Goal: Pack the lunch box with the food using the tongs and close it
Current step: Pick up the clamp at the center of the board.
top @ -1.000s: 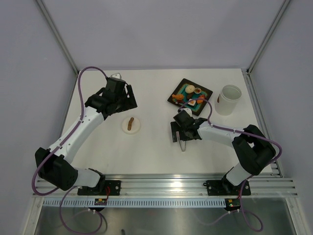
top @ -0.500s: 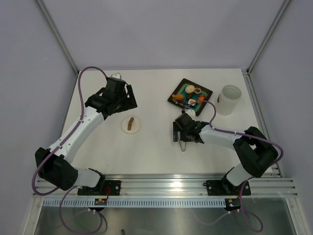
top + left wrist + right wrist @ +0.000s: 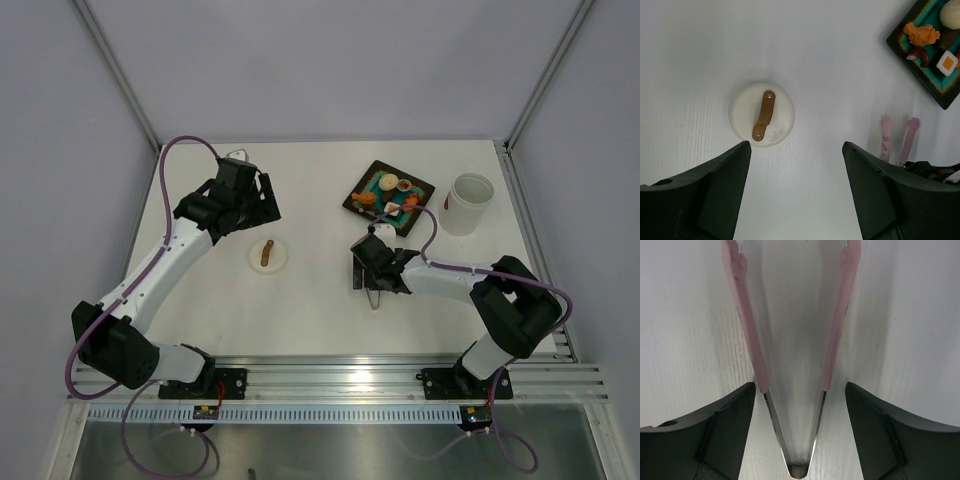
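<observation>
Right tool (image 3: 800, 387) stands wide, its fingers (image 3: 715, 440) straddling the pink tongs (image 3: 742, 315), which lie flat on the tabletop (image 3: 310, 310) just nearer the arms than the tray (image 3: 364, 186). Left tool (image 3: 795, 145) hangs wide, gripping nothing, above the lid (image 3: 762, 115), well left of the tray. Food (image 3: 392, 192) sits on the tray, and the lunch box (image 3: 468, 205) stands uncovered just right of it.

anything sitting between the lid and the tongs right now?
Nothing. The left wrist view shows only bare table between the lid and the tongs.
</observation>
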You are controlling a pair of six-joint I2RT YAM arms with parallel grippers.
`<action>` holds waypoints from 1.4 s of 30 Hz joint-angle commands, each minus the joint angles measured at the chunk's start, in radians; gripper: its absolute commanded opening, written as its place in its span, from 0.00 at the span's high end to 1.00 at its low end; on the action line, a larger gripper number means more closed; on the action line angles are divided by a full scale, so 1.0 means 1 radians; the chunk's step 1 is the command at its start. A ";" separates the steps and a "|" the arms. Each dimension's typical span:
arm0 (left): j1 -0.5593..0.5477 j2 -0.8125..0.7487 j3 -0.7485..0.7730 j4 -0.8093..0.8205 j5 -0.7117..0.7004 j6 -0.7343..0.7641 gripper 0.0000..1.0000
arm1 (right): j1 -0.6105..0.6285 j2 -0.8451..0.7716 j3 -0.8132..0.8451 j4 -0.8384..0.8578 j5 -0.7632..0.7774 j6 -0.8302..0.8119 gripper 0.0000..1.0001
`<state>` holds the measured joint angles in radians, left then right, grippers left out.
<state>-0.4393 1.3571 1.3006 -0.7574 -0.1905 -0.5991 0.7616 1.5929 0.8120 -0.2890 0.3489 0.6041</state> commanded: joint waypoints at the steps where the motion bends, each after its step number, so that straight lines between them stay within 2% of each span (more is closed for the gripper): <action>1: -0.001 -0.003 0.017 0.032 0.005 0.013 0.22 | 0.031 0.032 0.026 -0.039 0.042 0.039 0.21; 7: 0.001 0.000 0.019 0.036 0.010 0.013 0.22 | 0.076 0.044 0.044 -0.084 0.078 0.046 0.19; 14: 0.001 0.000 0.009 0.038 0.011 0.012 0.21 | 0.081 0.039 0.016 -0.059 0.064 0.082 0.30; 18: -0.001 0.000 0.006 0.040 0.011 0.013 0.22 | 0.081 0.033 0.016 -0.059 0.067 0.080 0.44; 19: -0.001 0.000 0.006 0.040 0.013 0.013 0.21 | 0.081 0.030 0.018 -0.061 0.064 0.071 0.52; 21: -0.001 0.000 0.008 0.041 0.013 0.013 0.21 | 0.081 0.026 0.026 -0.068 0.059 0.056 0.61; 22: -0.001 0.000 0.009 0.040 0.013 0.012 0.21 | 0.081 0.021 0.039 -0.073 0.050 0.034 0.70; 25: 0.001 -0.003 0.015 0.036 0.006 0.015 0.21 | 0.081 -0.013 0.075 -0.111 0.027 -0.018 0.81; 32: -0.001 -0.009 0.017 0.033 -0.010 0.021 0.21 | 0.038 -0.099 0.199 -0.278 -0.074 -0.147 0.87; 37: 0.001 -0.013 0.022 0.030 -0.015 0.024 0.21 | -0.076 -0.123 0.341 -0.433 -0.226 -0.227 0.87; 42: 0.001 -0.019 0.020 0.029 -0.020 0.025 0.21 | -0.217 -0.094 0.493 -0.587 -0.300 -0.253 0.85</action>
<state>-0.4393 1.3571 1.3006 -0.7574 -0.1921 -0.5930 0.5938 1.5089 1.2175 -0.7303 0.1310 0.4038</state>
